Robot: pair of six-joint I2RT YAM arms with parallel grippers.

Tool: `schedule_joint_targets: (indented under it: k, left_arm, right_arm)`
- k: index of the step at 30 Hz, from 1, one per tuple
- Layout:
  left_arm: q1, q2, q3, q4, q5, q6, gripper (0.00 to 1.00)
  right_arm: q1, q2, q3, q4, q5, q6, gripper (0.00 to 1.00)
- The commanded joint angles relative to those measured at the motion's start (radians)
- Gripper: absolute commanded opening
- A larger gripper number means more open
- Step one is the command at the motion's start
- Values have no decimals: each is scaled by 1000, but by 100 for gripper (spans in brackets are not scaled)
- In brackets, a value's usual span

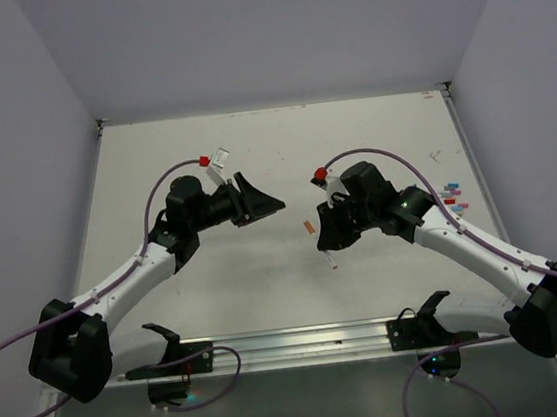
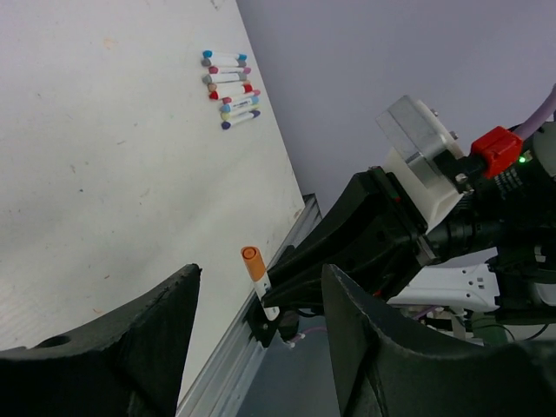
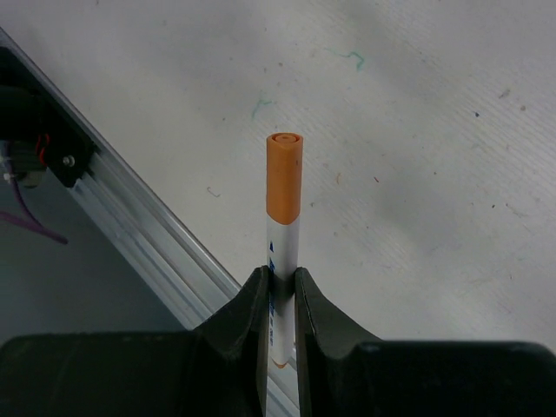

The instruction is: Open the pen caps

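Note:
My right gripper (image 1: 325, 233) (image 3: 280, 291) is shut on the white body of a pen. The pen's orange cap (image 1: 309, 227) (image 3: 284, 178) (image 2: 253, 262) is on and sticks out beyond the fingertips, pointing left toward the other arm. My left gripper (image 1: 264, 202) (image 2: 261, 274) hovers above the table facing that cap, jaws open and empty. In the left wrist view the cap shows in the gap between the two black fingers (image 2: 130, 347), but it is still ahead of them and untouched. Several more pens with coloured pen caps (image 1: 452, 199) (image 2: 230, 91) lie in a cluster at the table's right side.
An aluminium rail (image 1: 294, 343) (image 3: 148, 234) runs along the near table edge. Both arm bases are bolted to it. White walls close in the table (image 1: 200, 137) at the back and on both sides.

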Motion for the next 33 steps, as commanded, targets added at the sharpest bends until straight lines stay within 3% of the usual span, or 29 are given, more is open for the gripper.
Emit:
schedule_joint_targets:
  k: [1,14,26,33]
  left_arm:
    - [-34,-17,-11,83,-55,-3,61]
    - [-131,38,-36,141,-134,-16,50]
    - [-158,124,7,170,-148,-18,50]
    - [-160,143,20,182,-158,-18,39]
  right_arm:
    - [17,-6,56,75,-34,27,0]
    - [35,3,81,130,-17,44,0]
    - [43,49,101,144,-47,41,0]
    - [44,58,102,130,-48,24,0]
